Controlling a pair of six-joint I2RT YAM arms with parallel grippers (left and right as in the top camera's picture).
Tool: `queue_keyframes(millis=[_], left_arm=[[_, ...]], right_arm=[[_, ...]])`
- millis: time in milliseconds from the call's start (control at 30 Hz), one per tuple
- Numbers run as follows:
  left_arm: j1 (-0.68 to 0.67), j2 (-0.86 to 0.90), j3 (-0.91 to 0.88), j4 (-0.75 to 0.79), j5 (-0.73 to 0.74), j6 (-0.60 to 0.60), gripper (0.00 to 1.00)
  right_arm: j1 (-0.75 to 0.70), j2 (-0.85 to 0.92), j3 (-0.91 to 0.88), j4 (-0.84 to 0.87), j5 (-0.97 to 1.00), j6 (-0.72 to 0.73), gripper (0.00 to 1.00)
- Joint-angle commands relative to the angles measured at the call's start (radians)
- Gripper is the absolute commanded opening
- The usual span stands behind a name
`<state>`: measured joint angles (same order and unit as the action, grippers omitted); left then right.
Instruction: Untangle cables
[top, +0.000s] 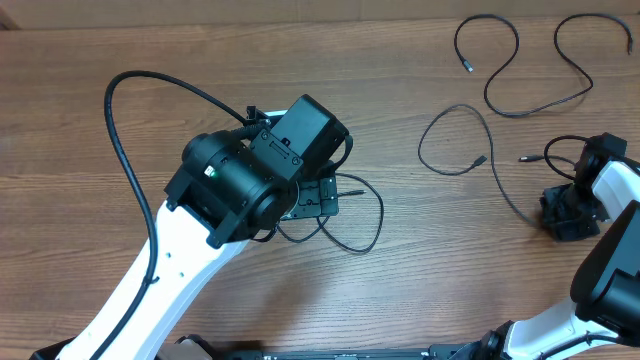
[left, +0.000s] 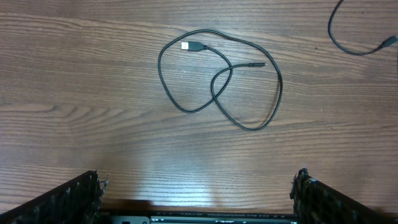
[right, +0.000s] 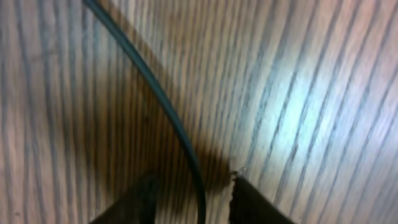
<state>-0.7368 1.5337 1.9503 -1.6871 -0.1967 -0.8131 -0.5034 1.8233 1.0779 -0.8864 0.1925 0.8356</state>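
Several thin black cables lie on the wooden table. A looped one with a silver USB plug (left: 193, 45) sits ahead of my left gripper (left: 199, 177), which is wide open and holds nothing. In the overhead view that loop (top: 366, 215) pokes out from under the left arm (top: 260, 170). My right gripper (top: 566, 214) stands at the tail of a second cable (top: 500, 180). In the right wrist view this cable (right: 157, 84) runs between the two fingers of the right gripper (right: 194, 180). The fingers stand close on either side, with small gaps showing.
A long winding cable (top: 510, 114) lies at the back right. A short one (top: 550, 150) curls beside the right arm. Part of another cable (left: 354, 52) shows at the left wrist view's top right. The left arm's thick cable (top: 115, 130) arcs over the table.
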Motion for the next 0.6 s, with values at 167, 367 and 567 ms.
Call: queue_keyframes(millis=[167, 367, 567], left_arm=[[0.004, 0.005, -0.001, -0.002, -0.021, -0.009, 1.0], [0.004, 0.005, -0.001, -0.002, -0.021, -0.002, 1.0], [0.004, 0.005, -0.001, -0.002, -0.022, -0.002, 0.99]], right_arm=[[-0.008, 0.002, -0.004, 0.048, -0.017, 0.002, 0.04], [-0.059, 0.002, 0.139, 0.033, -0.082, -0.053, 0.04], [-0.122, 0.002, 0.412, -0.021, -0.079, -0.188, 0.04]])
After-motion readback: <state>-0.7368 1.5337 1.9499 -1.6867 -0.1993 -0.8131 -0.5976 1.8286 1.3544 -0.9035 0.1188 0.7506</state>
